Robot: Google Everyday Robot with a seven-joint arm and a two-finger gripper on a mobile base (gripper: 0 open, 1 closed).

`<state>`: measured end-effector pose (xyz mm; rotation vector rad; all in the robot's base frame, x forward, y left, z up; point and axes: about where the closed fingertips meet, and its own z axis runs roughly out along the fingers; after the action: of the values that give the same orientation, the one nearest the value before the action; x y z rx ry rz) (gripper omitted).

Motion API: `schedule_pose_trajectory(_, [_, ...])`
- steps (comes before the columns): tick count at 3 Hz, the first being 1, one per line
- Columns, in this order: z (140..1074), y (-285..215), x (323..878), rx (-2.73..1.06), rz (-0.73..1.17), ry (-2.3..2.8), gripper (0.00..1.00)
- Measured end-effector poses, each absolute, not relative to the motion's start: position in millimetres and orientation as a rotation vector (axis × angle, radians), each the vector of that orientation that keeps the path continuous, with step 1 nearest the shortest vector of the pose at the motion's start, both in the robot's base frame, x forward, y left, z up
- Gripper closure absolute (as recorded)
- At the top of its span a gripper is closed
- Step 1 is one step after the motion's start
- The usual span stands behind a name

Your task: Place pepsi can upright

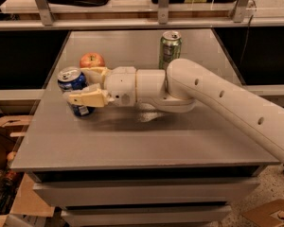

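The pepsi can [72, 81] is blue with a silver top and stands nearly upright, leaning slightly, at the left side of the grey table [132, 141]. Its base is at or just above the tabletop. My gripper [80, 86] reaches in from the right and is opening around the can. One beige finger [87, 98] crosses the can's front and the other finger [95, 72] sits behind it. The white arm stretches to the right edge of the view.
A red apple [92, 60] lies just behind the gripper. A green can [170, 48] stands upright at the back middle of the table. A shelf rail runs along the far edge. Cardboard boxes [4, 126] lie on the floor at left.
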<state>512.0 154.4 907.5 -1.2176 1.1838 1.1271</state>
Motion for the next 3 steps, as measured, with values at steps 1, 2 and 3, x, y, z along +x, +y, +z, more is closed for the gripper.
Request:
schedule_pose_trajectory(1, [909, 157, 513, -1.23, 1.134, 1.173, 0.0])
schedule_pose_trajectory(2, [913, 154, 514, -1.241, 1.132, 1.167, 0.0])
schedule_pose_trajectory(3, [919, 144, 514, -1.247, 1.126, 1.166, 0.0])
